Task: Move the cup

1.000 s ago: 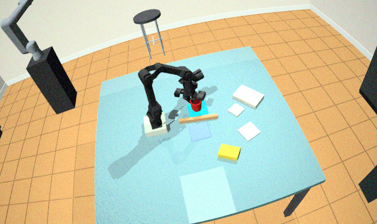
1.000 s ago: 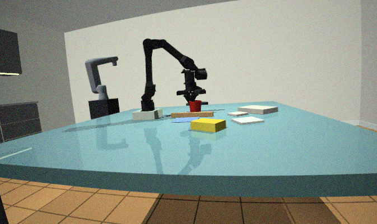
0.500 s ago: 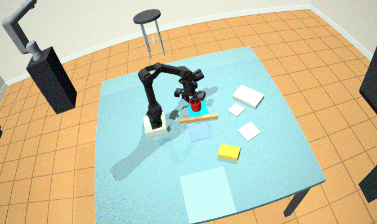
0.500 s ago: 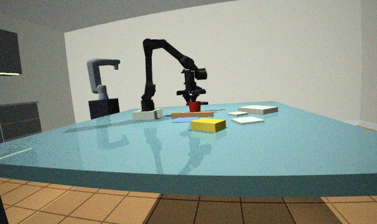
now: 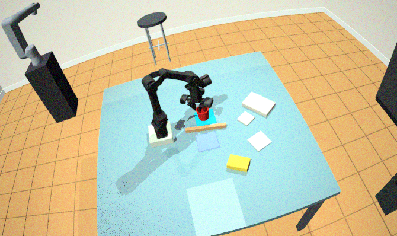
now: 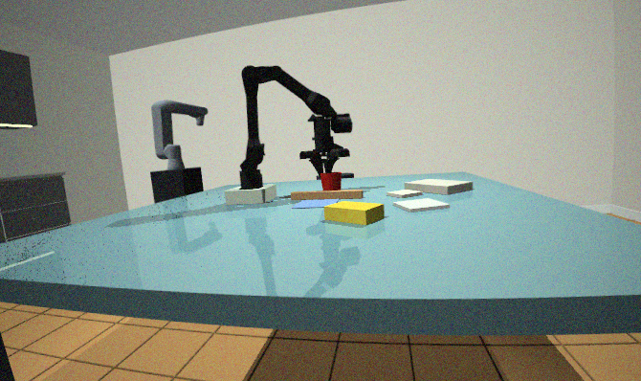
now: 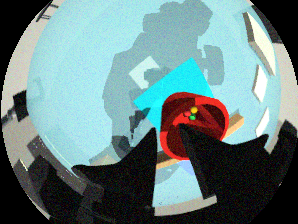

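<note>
The red cup (image 5: 202,115) (image 6: 331,182) (image 7: 220,114) stands upright on the cyan pad (image 5: 212,119) (image 7: 175,82). Small marbles, a yellow one (image 7: 194,110), a green one (image 7: 192,118) and a red one (image 7: 187,114), lie inside it. My gripper (image 5: 198,108) (image 6: 323,173) (image 7: 168,128) is partly open at the cup's rim. One fingertip is outside the cup wall and the other is over the inside, with a gap showing between them. The blue-violet pad (image 5: 207,142) (image 6: 313,204) is bare. The fingers hide part of the cup.
A low wooden bar (image 5: 205,127) (image 6: 327,195) (image 7: 236,126) lies between the two pads, close to the cup. A yellow block (image 5: 238,163) (image 6: 353,212) lies beyond the blue-violet pad. A thick white block (image 5: 258,104) and two thin white slabs (image 5: 246,118) (image 5: 259,141) lie to the right.
</note>
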Tool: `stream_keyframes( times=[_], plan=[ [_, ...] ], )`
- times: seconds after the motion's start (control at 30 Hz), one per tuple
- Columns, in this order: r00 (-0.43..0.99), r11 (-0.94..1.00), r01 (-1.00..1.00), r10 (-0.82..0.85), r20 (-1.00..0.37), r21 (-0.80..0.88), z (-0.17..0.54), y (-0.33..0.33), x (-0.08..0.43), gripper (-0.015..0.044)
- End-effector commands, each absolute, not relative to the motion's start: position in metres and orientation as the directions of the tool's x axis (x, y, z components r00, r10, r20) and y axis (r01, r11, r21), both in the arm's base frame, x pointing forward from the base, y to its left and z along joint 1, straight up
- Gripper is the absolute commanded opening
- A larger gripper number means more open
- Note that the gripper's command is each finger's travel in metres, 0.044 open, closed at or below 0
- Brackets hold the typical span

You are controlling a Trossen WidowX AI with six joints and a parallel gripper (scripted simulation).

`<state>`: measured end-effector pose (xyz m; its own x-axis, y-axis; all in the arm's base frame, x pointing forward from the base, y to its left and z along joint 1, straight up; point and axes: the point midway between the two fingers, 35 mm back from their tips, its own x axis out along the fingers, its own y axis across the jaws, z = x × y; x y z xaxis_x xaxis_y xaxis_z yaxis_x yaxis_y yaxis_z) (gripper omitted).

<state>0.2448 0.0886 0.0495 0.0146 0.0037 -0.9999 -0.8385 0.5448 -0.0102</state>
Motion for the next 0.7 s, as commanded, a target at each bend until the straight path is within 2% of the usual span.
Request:
stream_keyframes(
  times=[0.0, 0.67],
  plan=[
    [0.028, 0.546, -0.837, 0.008, -1.000, -0.019, 0.060, 0.089, 0.247, 0.0128],
    [0.028, 0.549, -0.836, 0.008, -1.000, -0.019, 0.089, 0.088, 0.242, 0.0128]
  ],
)
